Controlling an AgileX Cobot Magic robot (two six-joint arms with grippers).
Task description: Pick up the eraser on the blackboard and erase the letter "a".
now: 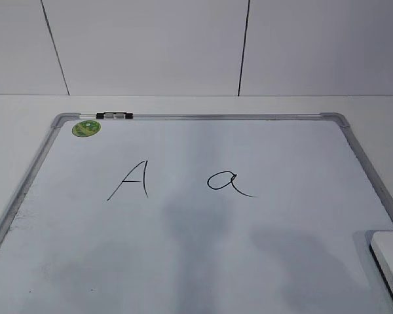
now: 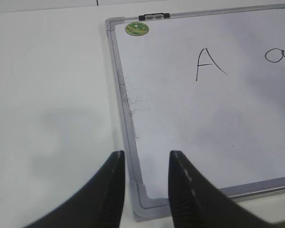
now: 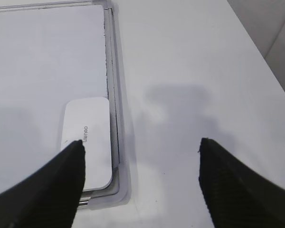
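The blackboard (image 1: 203, 242) is a white dry-erase board with a silver frame, lying flat on the table. The letter "a" (image 1: 229, 182) is written in black at its middle, right of a capital "A" (image 1: 131, 180). The white eraser (image 1: 392, 258) lies at the board's near right corner; in the right wrist view it (image 3: 91, 137) sits against the frame. My right gripper (image 3: 140, 147) is open and empty, above the table just right of the eraser. My left gripper (image 2: 146, 156) is open and empty over the board's near left corner (image 2: 145, 204). Neither gripper shows in the exterior view.
A round green sticker (image 1: 86, 128) and a small black-and-silver clip (image 1: 114, 116) sit at the board's far left corner. White table (image 3: 194, 71) surrounds the board. A white panelled wall (image 1: 196, 46) stands behind.
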